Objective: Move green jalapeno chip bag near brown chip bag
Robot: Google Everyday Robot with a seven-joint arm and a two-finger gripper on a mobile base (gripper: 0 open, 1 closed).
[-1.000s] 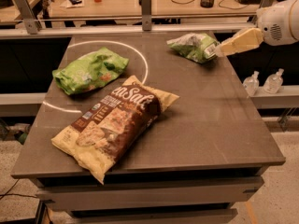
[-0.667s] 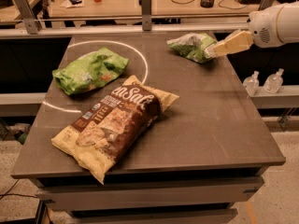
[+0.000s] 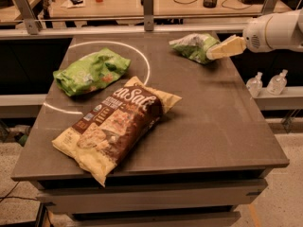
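Lying at the far right corner of the desk (image 3: pixel 218 122), the green jalapeno chip bag (image 3: pixel 192 46) has the gripper (image 3: pixel 212 55) at its right end, and I cannot tell if it is held, so a weak pinch could drop it far from the brown chip bag (image 3: pixel 118 123).

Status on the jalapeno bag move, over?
Gripper against edge of green jalapeno chip bag, table's far corner. Brown chip bag near front, well apart. Bright green bag off the path.
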